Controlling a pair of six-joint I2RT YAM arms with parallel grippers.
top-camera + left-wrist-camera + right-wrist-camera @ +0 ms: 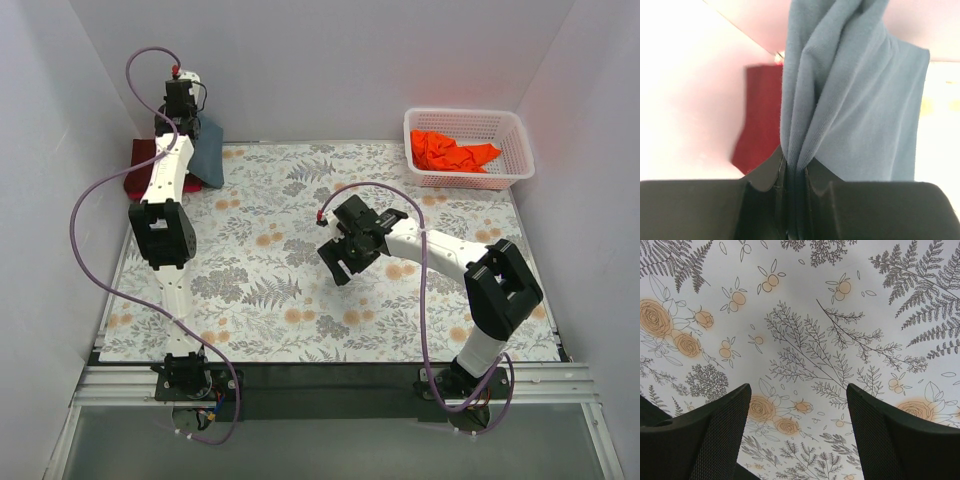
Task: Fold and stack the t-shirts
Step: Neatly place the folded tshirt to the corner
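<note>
While the left gripper (792, 172) pinches the blue-grey t-shirt (855, 100) just right of the maroon t-shirt (140, 160) at upper left, the spread right gripper (797, 435) hangs empty mid-frame.

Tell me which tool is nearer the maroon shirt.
Left. The left tool hangs at the far-left corner close beside the maroon shirt, shut on the blue-grey shirt; the right tool is open over the middle of the table, well away.

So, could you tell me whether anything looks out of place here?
Nothing is spilled or damaged. The blue-grey shirt hangs bunched from the left gripper by the maroon shirt; the orange shirt lies crumpled in the basket.
</note>
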